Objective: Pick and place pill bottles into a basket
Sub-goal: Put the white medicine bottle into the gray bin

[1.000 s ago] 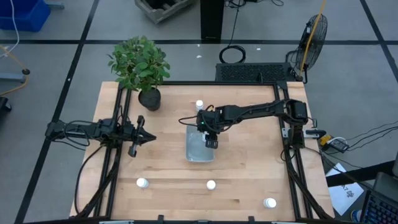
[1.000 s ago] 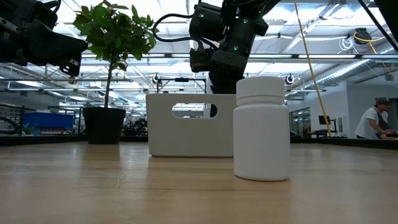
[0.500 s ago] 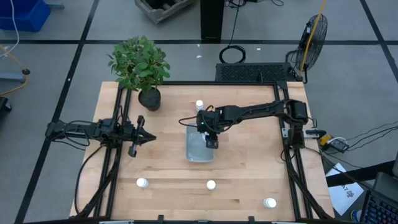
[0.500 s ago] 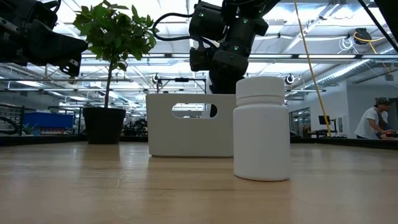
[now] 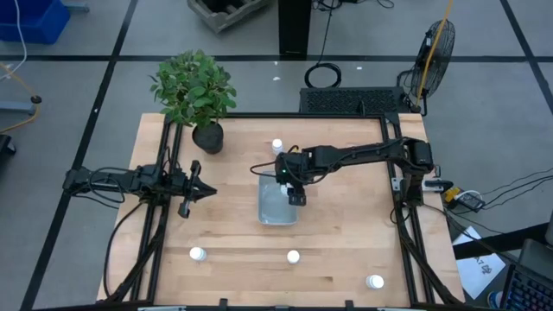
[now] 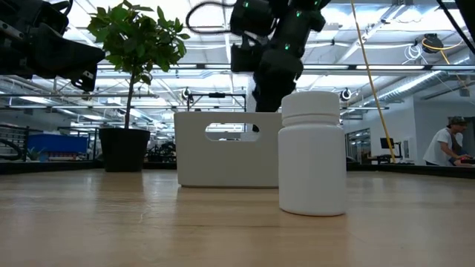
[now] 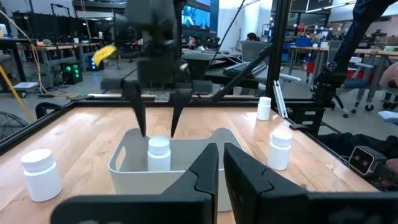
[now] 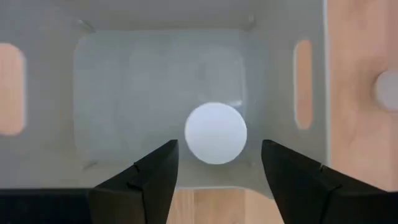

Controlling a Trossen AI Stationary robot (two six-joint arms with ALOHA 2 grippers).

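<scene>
Right gripper (image 8: 216,163) hung spread wide just above the basket (image 5: 277,206), a pill bottle (image 8: 216,133) standing inside the basket below its parted fingers, untouched. Left gripper (image 5: 200,192) waited well to the side of the basket, fingers nearly closed on nothing. Four more bottles stood outside the basket: one (image 5: 277,145) just beyond it, three (image 5: 293,257) nearer the table's front edge.

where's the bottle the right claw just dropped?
Standing upright inside the basket, per the right wrist view: the bottle sits directly below the open right claw, apart from its fingers.
</scene>
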